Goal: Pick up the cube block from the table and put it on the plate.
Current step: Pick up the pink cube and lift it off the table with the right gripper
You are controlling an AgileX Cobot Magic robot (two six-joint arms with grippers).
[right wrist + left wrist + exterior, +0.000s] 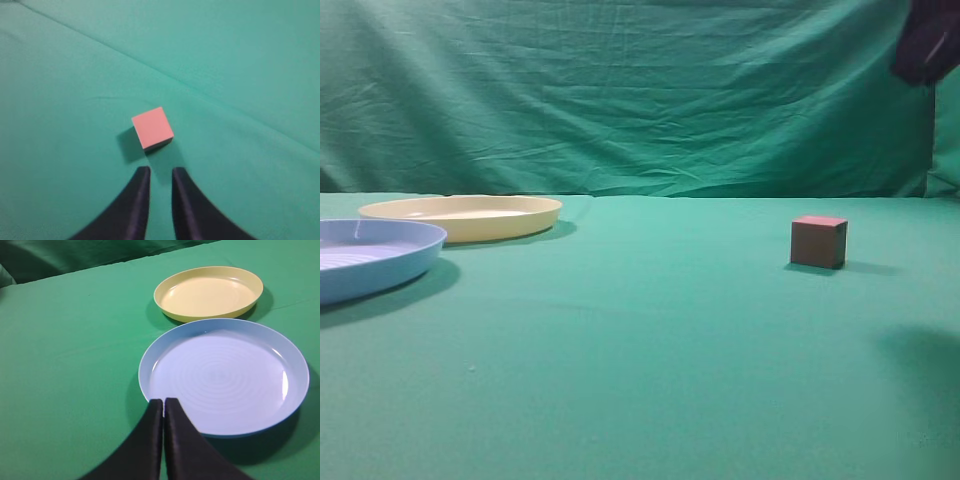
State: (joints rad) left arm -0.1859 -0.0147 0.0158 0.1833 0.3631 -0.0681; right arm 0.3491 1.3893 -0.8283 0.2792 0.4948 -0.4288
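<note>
The cube block (pixel 819 241) is a small red cube standing on the green table (pixel 650 350) at the right. In the right wrist view the cube (pixel 152 127) lies just beyond my right gripper (pixel 161 172), which hangs above the cloth with its fingers a little apart and empty. The pale yellow plate (pixel 462 216) sits at the far left and is empty; it also shows in the left wrist view (pixel 208 293). My left gripper (pixel 164 402) is shut and empty, over the near rim of a light blue plate (pixel 223 375).
The light blue plate (pixel 370 257) stands at the left edge, in front of the yellow one and close to it. A wrinkled green backdrop (pixel 620 90) closes the far side. A dark part of the right arm (pixel 927 40) shows at the top right.
</note>
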